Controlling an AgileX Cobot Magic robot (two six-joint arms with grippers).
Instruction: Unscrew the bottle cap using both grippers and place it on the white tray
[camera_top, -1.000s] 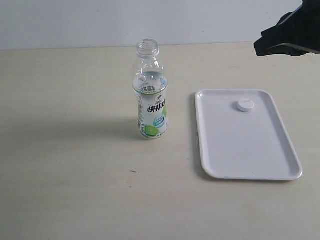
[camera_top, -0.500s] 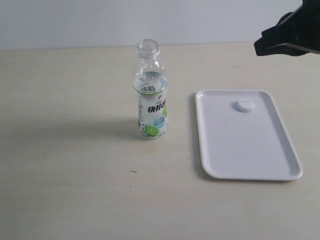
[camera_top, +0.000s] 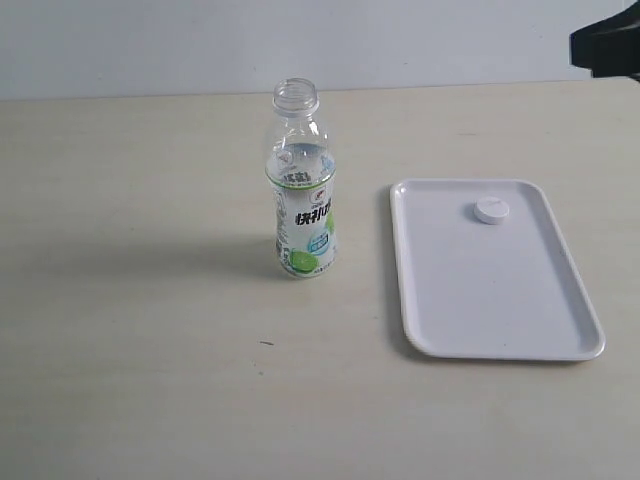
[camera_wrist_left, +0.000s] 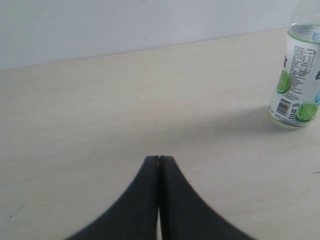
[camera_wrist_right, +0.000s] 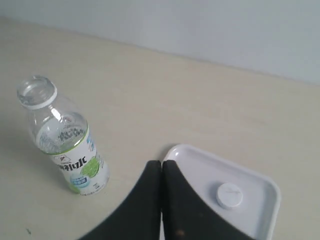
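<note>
The clear bottle (camera_top: 303, 190) stands upright on the table with its neck bare; it also shows as the bottle (camera_wrist_right: 65, 145) in the right wrist view and the bottle (camera_wrist_left: 296, 75) in the left wrist view. The white bottle cap (camera_top: 491, 211) lies flat on the white tray (camera_top: 490, 300), near its far end, seen again as the cap (camera_wrist_right: 229, 195) on the tray (camera_wrist_right: 252, 180). My right gripper (camera_wrist_right: 161, 163) is shut and empty, high above the tray's corner; only a black part of its arm (camera_top: 607, 42) shows in the exterior view. My left gripper (camera_wrist_left: 159, 158) is shut and empty over bare table, away from the bottle.
The beige table (camera_top: 140, 330) spreads wide around the bottle and tray. A pale wall (camera_top: 150, 45) runs behind the table's far edge.
The right arm has pulled back up and to the right, so less of it shows in the exterior view. Bottle, cap and tray have not moved.
</note>
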